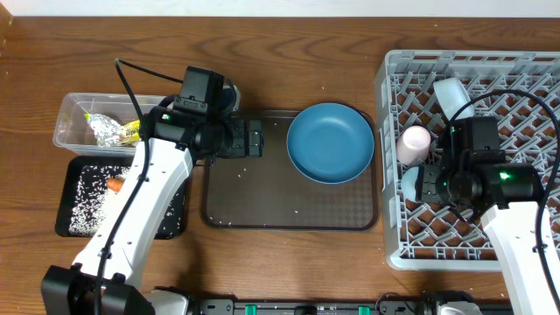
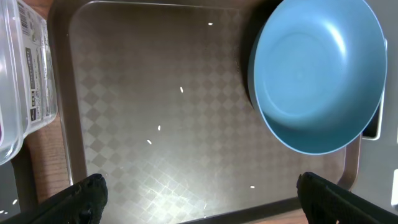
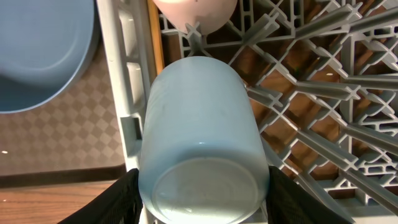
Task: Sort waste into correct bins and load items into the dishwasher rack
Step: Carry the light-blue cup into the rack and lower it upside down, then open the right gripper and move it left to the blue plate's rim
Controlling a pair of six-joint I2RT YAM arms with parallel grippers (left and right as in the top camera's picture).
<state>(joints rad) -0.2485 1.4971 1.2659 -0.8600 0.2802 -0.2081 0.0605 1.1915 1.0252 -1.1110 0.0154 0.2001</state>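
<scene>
**Sorting under way: one arm loaded, one arm bare**

Read the overhead view as a dial (12 o'clock is the far edge of the table).

The right gripper is out at 3 o'clock. Its jaws are partly closed on the small light blue cup, with a black finger pressed to each flank. The cup's footed base faces the wrist camera. The cup sits at the 9 o'clock wall of the dishwasher rack; I cannot tell whether it rests on the lattice. Just at the cup's 12 o'clock, inside the rack, is the small pale pink cup. The white bowl leans near the rack's 11 o'clock corner.

The left gripper hangs over the 10 o'clock corner of the dark brown serving tray. Its jaws are spread fully and hold nothing; the wrist view shows tray surface and a few stray grains beneath, with the blue plate and the clear tub at the sides. The large round blue plate lies on the tray's 2 o'clock corner, apart from that gripper.

At 9 to 10 o'clock the clear tub holds the crumpled silver foil with its yellow-green wrapper. Directly at the tub's 6 o'clock, the shallow black tray carries scattered rice grains. The small orange carrot lies toward the black tray's 12 o'clock edge, partly behind the left arm.
</scene>
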